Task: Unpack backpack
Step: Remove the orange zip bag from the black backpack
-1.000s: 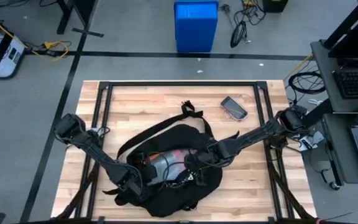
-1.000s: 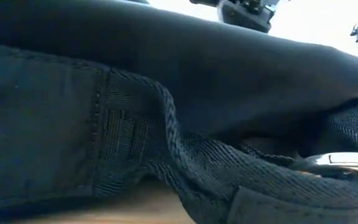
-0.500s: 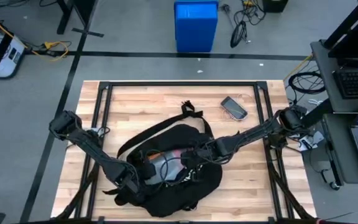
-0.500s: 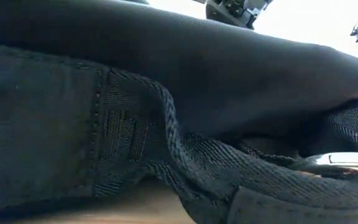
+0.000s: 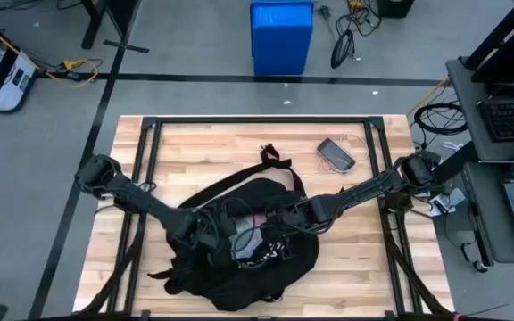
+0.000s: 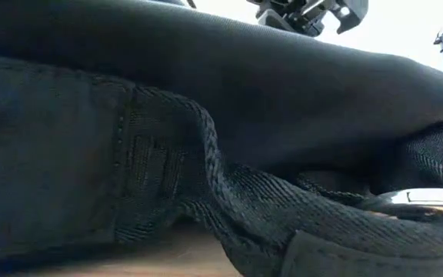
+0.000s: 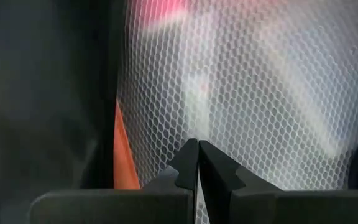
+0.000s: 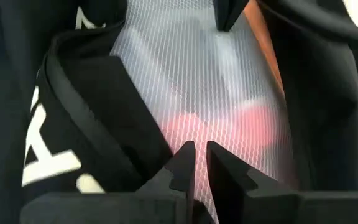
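Note:
The black backpack [image 5: 239,272] lies on the wooden table near its front edge, and its fabric fills the low view [image 6: 206,115]. Its mouth is open and shows a white mesh pouch [image 5: 259,248] with pink things inside and an orange strip beside it. My left gripper [image 5: 226,234] reaches into the mouth from the table's left, shut, its tips at the mesh [image 7: 260,93]. My right gripper [image 5: 272,230] reaches in from the right, shut, over the mesh [image 8: 197,74], beside the bag's white-lettered edge [image 8: 48,155]. The two grippers face each other. My left gripper has its shut fingertips [image 7: 188,155] right at the mesh pouch, coming level from the table's left; I cannot tell whether they touch it or pinch any of it. My right gripper has its fingertips [image 8: 184,155] at the pouch's pink part [image 8: 229,124], coming from the table's right; whether they hold mesh I cannot tell.
A phone [image 5: 335,154] lies on the table at the far right. The backpack's straps [image 5: 275,160] trail toward the far edge. A black metal frame [image 5: 257,121] runs around the table. A blue box [image 5: 281,36] stands on the floor beyond.
My left gripper has gone from the backpack's near-left rim toward the far edge and the right, into the open mouth over the mesh pouch. My right gripper has shifted a little toward the left, deeper into the mouth. The backpack stays in place.

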`<act>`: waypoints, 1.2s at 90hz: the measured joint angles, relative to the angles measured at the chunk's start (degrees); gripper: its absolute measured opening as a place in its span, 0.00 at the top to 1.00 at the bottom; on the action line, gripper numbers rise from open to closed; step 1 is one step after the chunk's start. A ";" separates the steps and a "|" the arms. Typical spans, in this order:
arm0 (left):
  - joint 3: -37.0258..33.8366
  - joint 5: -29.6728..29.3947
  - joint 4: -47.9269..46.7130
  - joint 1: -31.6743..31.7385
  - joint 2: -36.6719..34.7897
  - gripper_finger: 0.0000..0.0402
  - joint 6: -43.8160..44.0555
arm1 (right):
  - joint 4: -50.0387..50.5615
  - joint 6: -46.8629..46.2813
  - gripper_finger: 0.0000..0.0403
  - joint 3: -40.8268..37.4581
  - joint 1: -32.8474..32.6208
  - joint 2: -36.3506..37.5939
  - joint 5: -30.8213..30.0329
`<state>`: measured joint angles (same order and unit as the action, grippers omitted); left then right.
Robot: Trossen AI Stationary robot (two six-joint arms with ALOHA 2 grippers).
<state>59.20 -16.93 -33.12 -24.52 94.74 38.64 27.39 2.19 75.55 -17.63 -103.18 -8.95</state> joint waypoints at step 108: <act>-2.62 16.26 -6.70 15.81 -0.46 0.41 -3.17 | 1.08 2.59 0.94 0.00 -0.09 -0.31 0.04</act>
<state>56.58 -0.67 -39.82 -8.72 94.28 35.47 28.47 4.78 75.55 -17.72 -103.48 -8.91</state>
